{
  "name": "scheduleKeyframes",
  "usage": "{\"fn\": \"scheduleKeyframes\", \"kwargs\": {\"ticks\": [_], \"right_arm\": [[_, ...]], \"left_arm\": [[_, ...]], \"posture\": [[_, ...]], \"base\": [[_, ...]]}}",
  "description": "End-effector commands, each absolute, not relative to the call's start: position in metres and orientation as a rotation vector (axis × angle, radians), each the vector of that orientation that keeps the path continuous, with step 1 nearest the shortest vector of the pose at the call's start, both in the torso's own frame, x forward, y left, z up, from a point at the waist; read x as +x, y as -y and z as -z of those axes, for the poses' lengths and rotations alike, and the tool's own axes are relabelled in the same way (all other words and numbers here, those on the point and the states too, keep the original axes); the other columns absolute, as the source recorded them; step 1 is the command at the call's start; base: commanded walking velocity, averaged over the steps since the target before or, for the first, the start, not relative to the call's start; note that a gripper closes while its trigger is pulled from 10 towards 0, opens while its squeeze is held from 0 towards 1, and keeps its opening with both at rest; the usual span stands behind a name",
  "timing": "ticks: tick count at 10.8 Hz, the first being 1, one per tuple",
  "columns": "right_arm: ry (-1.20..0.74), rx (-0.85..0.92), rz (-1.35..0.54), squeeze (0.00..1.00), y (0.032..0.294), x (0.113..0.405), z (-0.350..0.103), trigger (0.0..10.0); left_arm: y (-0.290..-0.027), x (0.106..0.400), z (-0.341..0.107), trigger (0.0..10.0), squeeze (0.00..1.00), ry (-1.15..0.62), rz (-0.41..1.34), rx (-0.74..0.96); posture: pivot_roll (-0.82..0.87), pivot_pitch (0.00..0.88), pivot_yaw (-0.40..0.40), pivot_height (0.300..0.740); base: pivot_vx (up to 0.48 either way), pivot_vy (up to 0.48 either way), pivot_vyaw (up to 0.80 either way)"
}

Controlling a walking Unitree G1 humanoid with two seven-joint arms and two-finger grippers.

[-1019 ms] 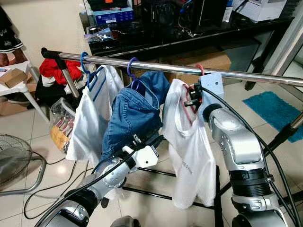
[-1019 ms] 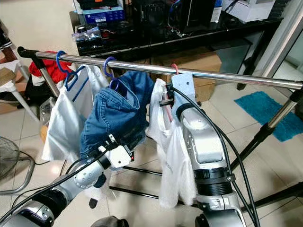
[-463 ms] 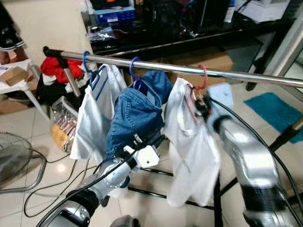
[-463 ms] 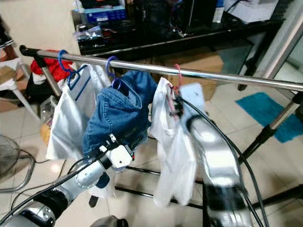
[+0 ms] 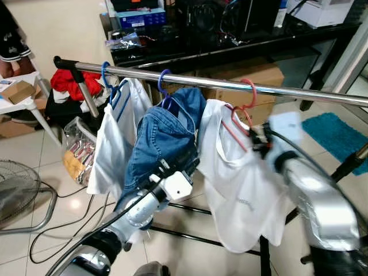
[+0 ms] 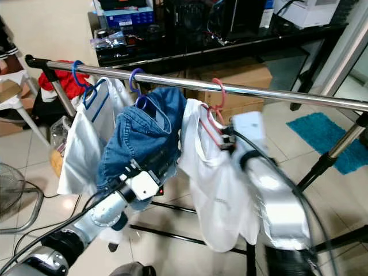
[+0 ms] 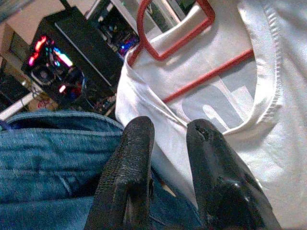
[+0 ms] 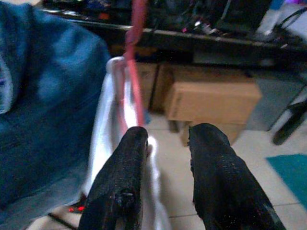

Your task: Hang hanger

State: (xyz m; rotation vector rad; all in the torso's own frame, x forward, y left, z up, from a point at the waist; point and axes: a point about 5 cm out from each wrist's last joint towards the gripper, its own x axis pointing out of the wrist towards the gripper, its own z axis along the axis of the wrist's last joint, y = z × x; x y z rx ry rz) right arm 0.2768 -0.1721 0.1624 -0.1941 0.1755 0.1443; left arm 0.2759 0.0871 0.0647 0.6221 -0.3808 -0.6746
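A red hanger [image 5: 247, 95] carrying a white shirt [image 5: 241, 184] hangs by its hook on the steel rail [image 5: 313, 95], right of the jeans [image 5: 161, 138]. My right gripper [image 8: 165, 134] is open, a short way back from the hanger's neck [image 8: 134, 91] and touching nothing; in the left eye view it shows blurred [image 5: 257, 138] beside the shirt's collar. My left gripper [image 7: 168, 127] is low in front of the rail, open, its fingertips at the seam between the jeans [image 7: 53, 158] and the white shirt [image 7: 225, 105].
Two blue hangers [image 5: 105, 75] hold the jeans and a white garment [image 5: 115, 138] further left on the rail. A black desk [image 5: 230, 46] with electronics and cardboard boxes [image 5: 253, 75] stands behind. A fan [image 5: 14, 195], floor cables, a teal mat [image 5: 339, 132] and the rack's legs [image 5: 184, 236] lie below.
My right gripper has let go of the red hanger and drawn back to the right. The hanger and white shirt now hang free on the rail. The left arm barely moved.
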Motion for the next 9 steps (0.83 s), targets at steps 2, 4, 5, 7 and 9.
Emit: {"fn": "scheduleKeyframes", "kwargs": {"ticks": [2, 4, 5, 7, 9], "right_arm": [[-0.158, -0.268, -0.139, 0.00, 0.174, 0.265, -0.163, 10.0], [-0.105, -0.309, -0.120, 0.00, 0.175, 0.262, -0.168, 10.0], [-0.086, -0.320, -0.105, 0.00, 0.176, 0.262, -0.169, 10.0], [-0.023, -0.329, -0.087, 0.00, 0.175, 0.263, -0.178, 10.0], [-0.021, -0.318, -0.103, 0.00, 0.171, 0.266, -0.177, 10.0]], "left_arm": [[-0.091, 0.277, -0.078, 10.0, 0.00, 0.430, 0.587, 0.545], [-0.098, 0.277, -0.087, 10.0, 0.00, 0.462, 0.494, 0.509], [-0.103, 0.277, -0.092, 10.0, 0.00, 0.482, 0.448, 0.518], [-0.123, 0.280, -0.112, 10.0, 0.00, 0.527, 0.287, 0.534], [-0.149, 0.288, -0.124, 10.0, 0.00, 0.504, 0.120, 0.566]], "posture": [[-0.08, 0.000, 0.045, 0.736], [-0.08, 0.000, 0.044, 0.736], [-0.08, 0.000, 0.044, 0.736], [-0.07, 0.000, 0.043, 0.736], [-0.05, 0.000, 0.035, 0.736]], "base": [[0.000, 0.000, 0.00], [0.000, 0.000, 0.00], [0.000, 0.000, 0.00], [0.000, 0.000, 0.00], [0.000, 0.000, 0.00]]}}
